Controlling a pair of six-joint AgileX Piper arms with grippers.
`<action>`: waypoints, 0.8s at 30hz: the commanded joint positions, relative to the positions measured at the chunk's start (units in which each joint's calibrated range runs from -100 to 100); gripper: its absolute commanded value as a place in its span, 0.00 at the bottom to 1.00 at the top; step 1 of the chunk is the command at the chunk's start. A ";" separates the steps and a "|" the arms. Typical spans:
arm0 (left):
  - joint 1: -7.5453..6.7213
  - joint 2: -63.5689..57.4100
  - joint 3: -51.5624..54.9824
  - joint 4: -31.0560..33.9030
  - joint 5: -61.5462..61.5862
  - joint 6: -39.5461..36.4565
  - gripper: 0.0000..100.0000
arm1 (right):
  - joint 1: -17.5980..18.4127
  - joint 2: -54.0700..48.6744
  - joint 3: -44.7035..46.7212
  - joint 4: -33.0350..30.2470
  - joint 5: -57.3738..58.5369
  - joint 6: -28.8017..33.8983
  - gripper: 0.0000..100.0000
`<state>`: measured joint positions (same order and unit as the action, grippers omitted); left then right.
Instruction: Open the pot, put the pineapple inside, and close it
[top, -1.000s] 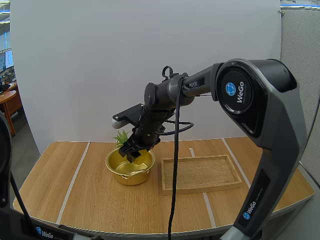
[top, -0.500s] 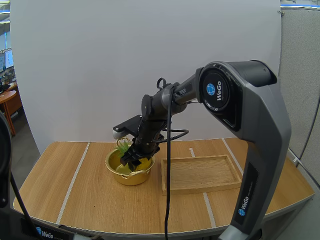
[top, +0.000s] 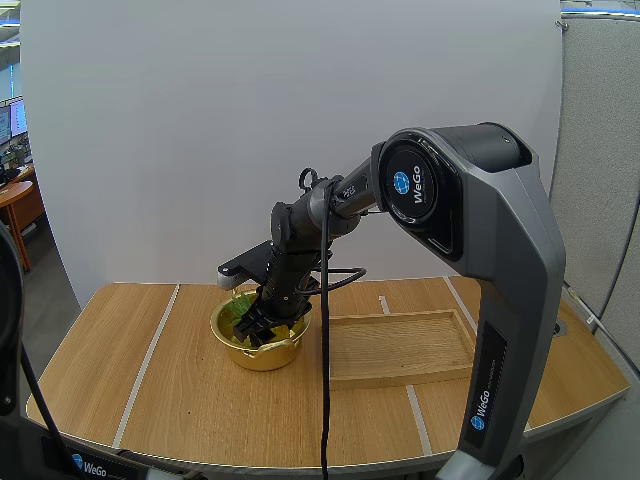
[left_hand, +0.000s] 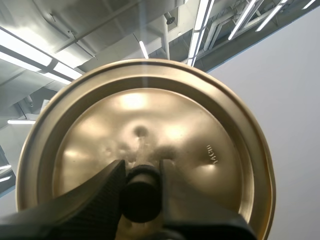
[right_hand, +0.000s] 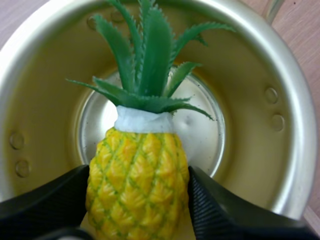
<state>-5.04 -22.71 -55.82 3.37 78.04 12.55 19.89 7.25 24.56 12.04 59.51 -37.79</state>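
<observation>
While in pot (top: 262, 357), right end effector (top: 262, 324) pinching pineapple (right_hand: 137, 182); left end effector (left_hand: 141, 187) pinching lid (left_hand: 200, 145)

I find the high view bright and evenly lit from overhead; the table (top: 150, 380) carries only a faint, soft shadow beneath the pot (top: 262, 352). Straight edges bow toward that view's borders. In the left wrist view, the lid (left_hand: 200, 125) throws back several pale glare patches. In the right wrist view, the pot's inner wall gleams softly and the pineapple (right_hand: 137, 180) is evenly lit.
</observation>
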 joint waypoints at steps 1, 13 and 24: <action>-0.11 -0.18 -0.47 0.62 -2.13 -0.55 0.00 | 0.18 -0.12 -0.37 -2.55 0.53 1.99 0.06; -0.11 -0.18 -0.47 0.62 -2.13 -0.55 0.00 | 0.18 -0.23 -4.16 -5.32 5.13 5.41 1.00; -0.11 -0.18 -0.47 0.62 -2.13 -0.55 0.00 | 0.18 -11.99 -5.25 -3.88 11.81 5.94 1.00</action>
<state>-5.04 -22.71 -55.82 3.37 78.04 12.55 20.05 -0.56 19.94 7.78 68.66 -32.44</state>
